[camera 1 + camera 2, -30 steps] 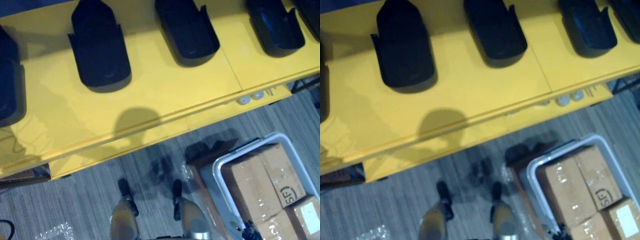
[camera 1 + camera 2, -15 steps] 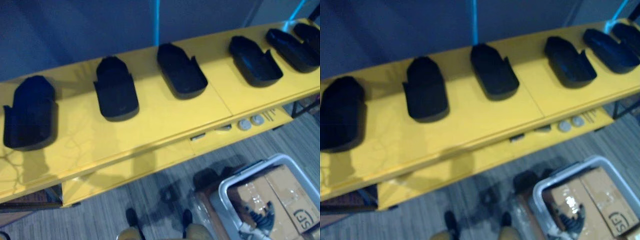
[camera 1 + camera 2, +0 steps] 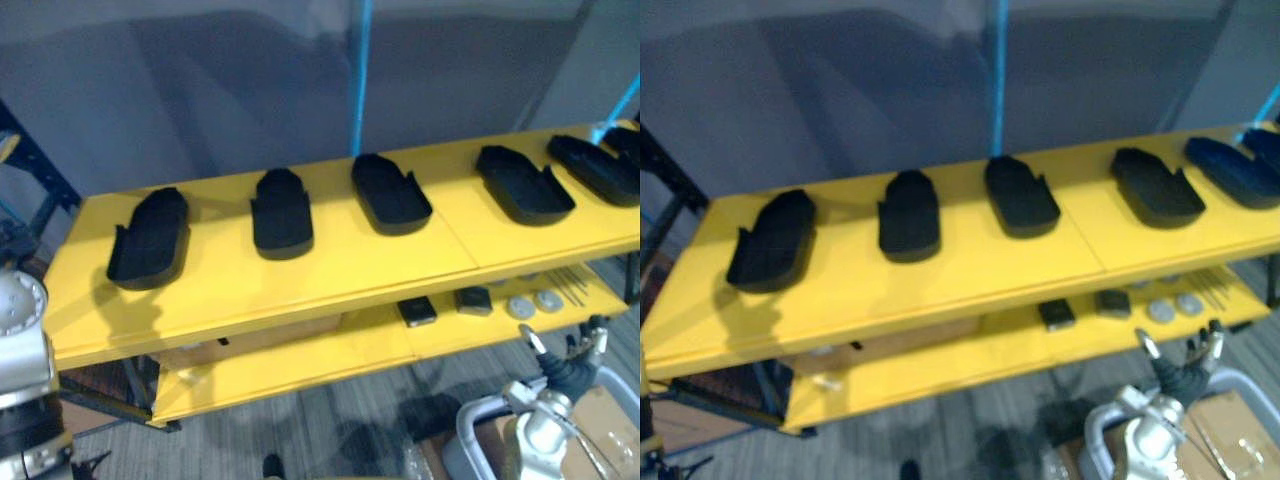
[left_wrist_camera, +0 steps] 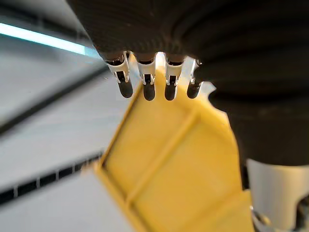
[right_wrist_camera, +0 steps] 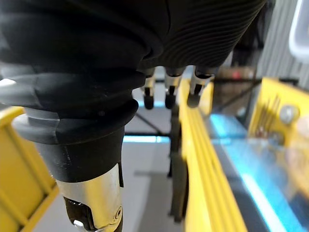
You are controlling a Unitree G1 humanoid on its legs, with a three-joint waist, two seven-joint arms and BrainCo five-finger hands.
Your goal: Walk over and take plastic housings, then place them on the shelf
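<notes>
Several black plastic housings lie in a row on the top board of a yellow shelf (image 3: 300, 275): one at the left (image 3: 150, 240), one beside it (image 3: 280, 212), one in the middle (image 3: 392, 195) and more to the right (image 3: 525, 185). My right hand (image 3: 567, 362) hangs low at the right, in front of the shelf's lower board, with its fingers (image 5: 167, 92) relaxed and holding nothing. My left hand's fingers (image 4: 146, 79) are straight and bare, with a yellow shelf panel (image 4: 169, 164) beyond them. Neither hand touches a housing.
The lower yellow board (image 3: 330, 355) carries two small dark boxes (image 3: 417, 311) and round silver parts (image 3: 520, 307). A white bin (image 3: 1088, 425) with cardboard boxes (image 3: 1230, 440) stands on the floor at the lower right. A grey wall with a blue strip (image 3: 360, 80) backs the shelf.
The whole picture has shifted: the camera has tilted up, so the shelf looks farther and the wall shows. My right hand has come up into view at the lower right.
</notes>
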